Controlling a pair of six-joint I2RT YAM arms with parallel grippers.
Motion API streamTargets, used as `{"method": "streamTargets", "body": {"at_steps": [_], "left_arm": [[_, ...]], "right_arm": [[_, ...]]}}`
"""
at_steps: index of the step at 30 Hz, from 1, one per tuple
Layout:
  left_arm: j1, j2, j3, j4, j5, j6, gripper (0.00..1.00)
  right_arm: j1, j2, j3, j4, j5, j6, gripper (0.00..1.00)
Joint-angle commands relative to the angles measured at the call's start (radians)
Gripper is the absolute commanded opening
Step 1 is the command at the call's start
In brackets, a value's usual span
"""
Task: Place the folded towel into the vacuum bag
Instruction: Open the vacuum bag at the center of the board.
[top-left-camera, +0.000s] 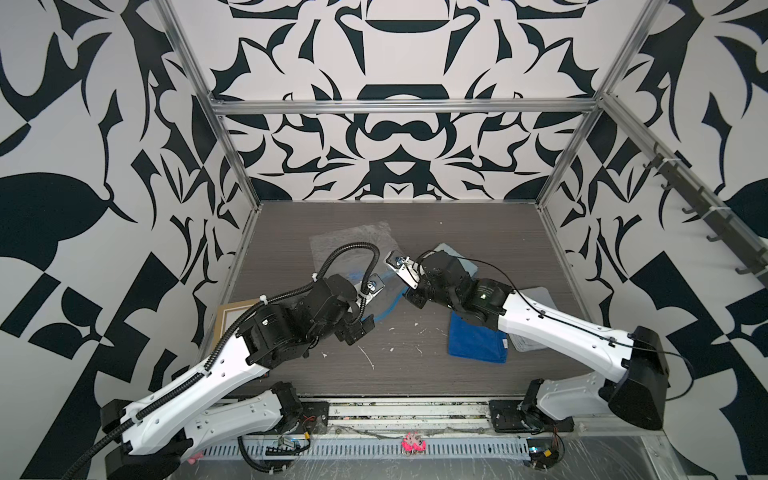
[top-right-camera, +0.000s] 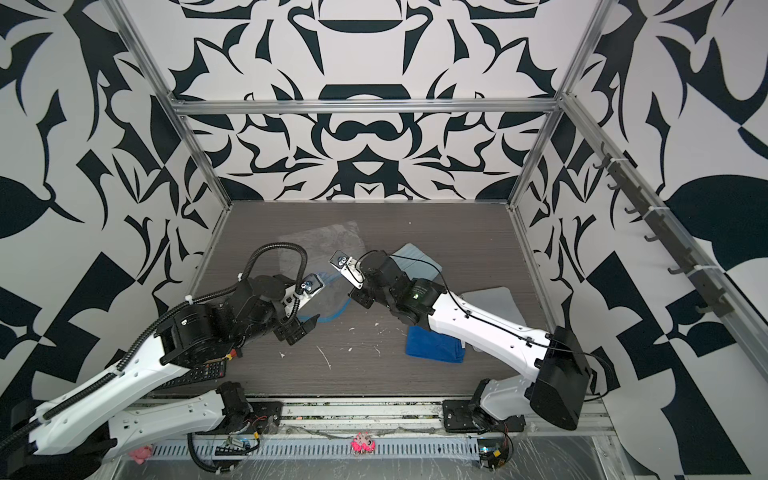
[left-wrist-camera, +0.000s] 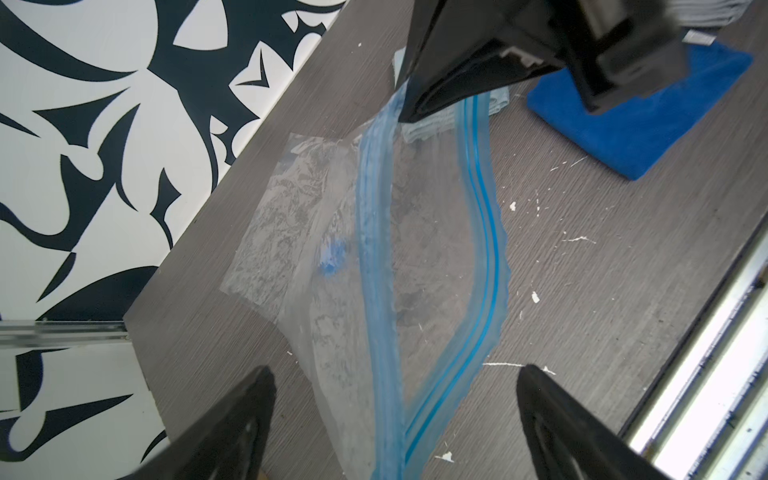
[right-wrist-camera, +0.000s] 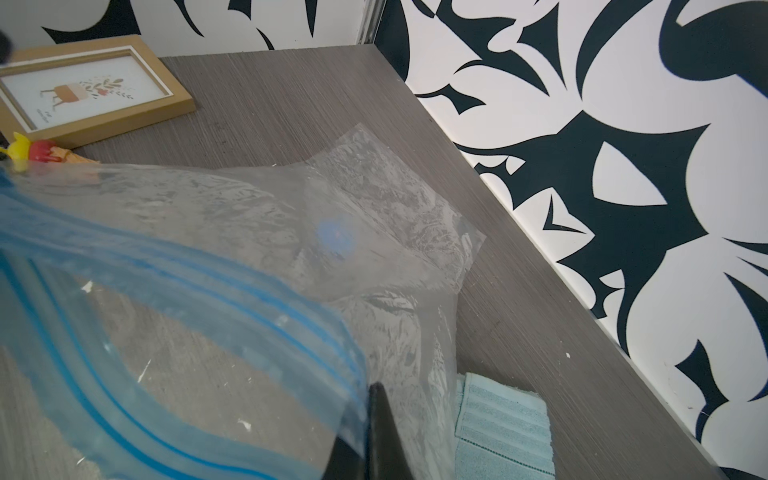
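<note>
The vacuum bag (top-left-camera: 353, 245) (top-right-camera: 324, 241) lies clear and crinkled mid-table, its blue zip strip (left-wrist-camera: 374, 232) facing the arms. The mouth gapes, and a round blue valve cap (right-wrist-camera: 334, 237) shows through the plastic. My right gripper (right-wrist-camera: 376, 392) (left-wrist-camera: 411, 112) is shut on the upper zip edge and holds it raised. My left gripper (left-wrist-camera: 395, 374) (top-left-camera: 357, 330) stands open over the mouth's other end, touching nothing. Three folded towels lie on the right: a light blue one (right-wrist-camera: 503, 424) beside the bag, a dark blue one (top-left-camera: 478, 340) and a grey one (top-left-camera: 536, 299) under the right arm.
A wooden picture frame (right-wrist-camera: 91, 87) and a small yellow and red toy (right-wrist-camera: 29, 151) sit at the table's left side. A black remote (top-right-camera: 208, 370) lies under the left arm. White flecks (top-left-camera: 365, 357) dot the front of the table. Patterned walls close three sides.
</note>
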Motion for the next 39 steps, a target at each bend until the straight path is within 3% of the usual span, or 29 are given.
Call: {"method": "streamTargets", "body": {"at_steps": [1,8,15,25,33,39], "left_arm": [[-0.002,0.041,-0.008,0.005,-0.084,0.007,0.94],[0.008,0.101,-0.009,-0.004,-0.191,-0.040,0.94],[0.122,0.154,0.016,-0.083,-0.077,-0.078,0.91],[0.131,0.207,0.073,-0.199,-0.114,-0.094,0.78],[0.131,0.217,0.146,-0.229,-0.132,-0.059,0.75],[0.130,0.223,0.167,-0.258,-0.113,-0.056,0.64]], "right_arm": [[-0.003,-0.037,0.003,0.046,-0.022,0.033,0.00],[-0.003,-0.044,-0.005,0.049,-0.031,0.041,0.00],[-0.004,-0.066,-0.018,0.047,-0.020,0.034,0.00],[-0.025,-0.068,-0.005,0.040,0.048,0.032,0.00],[-0.030,-0.034,0.030,0.009,0.090,0.031,0.00],[-0.034,-0.027,0.040,0.006,0.095,0.033,0.00]]}}
